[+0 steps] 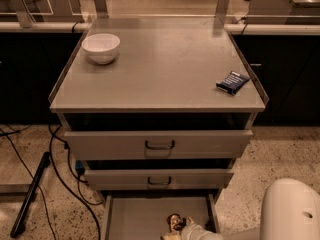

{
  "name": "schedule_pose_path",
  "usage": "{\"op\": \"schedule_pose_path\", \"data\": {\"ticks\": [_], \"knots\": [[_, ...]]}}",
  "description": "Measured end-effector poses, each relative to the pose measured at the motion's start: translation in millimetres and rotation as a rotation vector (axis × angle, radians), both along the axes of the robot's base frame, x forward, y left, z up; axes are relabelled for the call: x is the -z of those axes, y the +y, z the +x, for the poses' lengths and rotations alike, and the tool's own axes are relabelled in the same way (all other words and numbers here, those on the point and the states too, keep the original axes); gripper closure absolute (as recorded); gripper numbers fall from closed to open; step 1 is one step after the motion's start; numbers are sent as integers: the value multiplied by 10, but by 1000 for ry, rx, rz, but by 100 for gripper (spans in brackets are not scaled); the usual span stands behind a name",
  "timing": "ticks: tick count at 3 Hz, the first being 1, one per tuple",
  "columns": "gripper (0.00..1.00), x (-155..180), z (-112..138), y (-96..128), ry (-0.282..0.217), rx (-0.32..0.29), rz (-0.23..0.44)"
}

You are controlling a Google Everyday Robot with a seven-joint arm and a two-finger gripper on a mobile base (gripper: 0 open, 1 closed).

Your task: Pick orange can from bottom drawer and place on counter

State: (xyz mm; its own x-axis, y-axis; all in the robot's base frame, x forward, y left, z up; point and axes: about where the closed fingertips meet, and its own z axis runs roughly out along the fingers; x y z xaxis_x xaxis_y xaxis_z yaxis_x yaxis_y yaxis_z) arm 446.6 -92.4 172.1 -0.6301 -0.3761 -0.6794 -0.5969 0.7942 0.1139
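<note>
The orange can lies on the floor of the open bottom drawer, near its front right, shiny end up. My gripper reaches down into that drawer and is right against the can, at the lower edge of the view. The white arm comes in from the bottom right. The counter is the flat grey top of the cabinet above.
A white bowl stands at the counter's back left. A dark blue packet lies near its right rim. Two upper drawers stand slightly open. Black cables and a dark bar lie on the floor at left.
</note>
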Motion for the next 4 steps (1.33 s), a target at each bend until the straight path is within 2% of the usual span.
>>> {"op": "schedule_pose_path", "data": {"ticks": [2,4], "knots": [[27,34,88,23,9,44,-36],[30,200,96,-50,44,81,-59]]}}
